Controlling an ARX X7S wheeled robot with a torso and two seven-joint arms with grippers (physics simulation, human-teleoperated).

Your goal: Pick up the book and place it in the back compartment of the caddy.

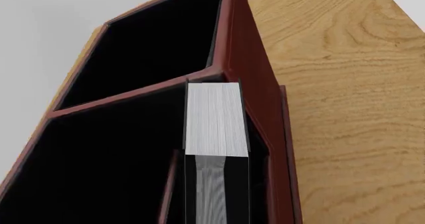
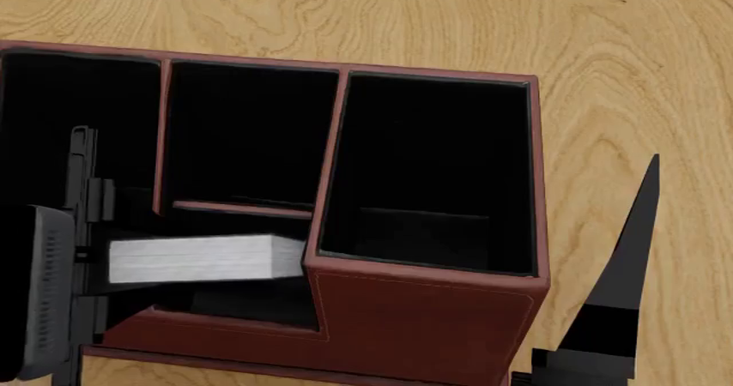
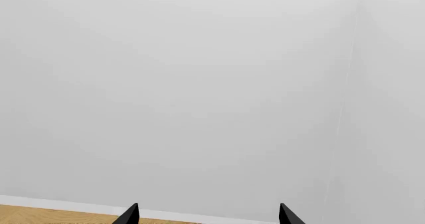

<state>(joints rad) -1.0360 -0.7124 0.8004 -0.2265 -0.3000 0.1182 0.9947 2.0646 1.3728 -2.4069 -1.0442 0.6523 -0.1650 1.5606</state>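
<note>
The left hand (image 2: 69, 266) is mostly cut off at the head view's edge, and its fingers are lying dark against the black lining, but it is pinching the book (image 2: 192, 259). In the left wrist view the book's lower half is sinking into shadow.

The book is standing on edge, w/ white page edges facing up and its long axis running left-right across the head view – parallel to the low crossbar. It is sitting in the small cell nearest the robot, i.e. the front compartment (image 2: 235, 300), just beside the taller stepped wall.

The caddy (image 2: 424, 317) is resting on the wooden counter (image 2: 458, 17); its other three cells are showing only black lining.

The right hand (image 3: 207, 215) is pointing at a blank wall – its two tips are standing spread, holding nothing.
</note>
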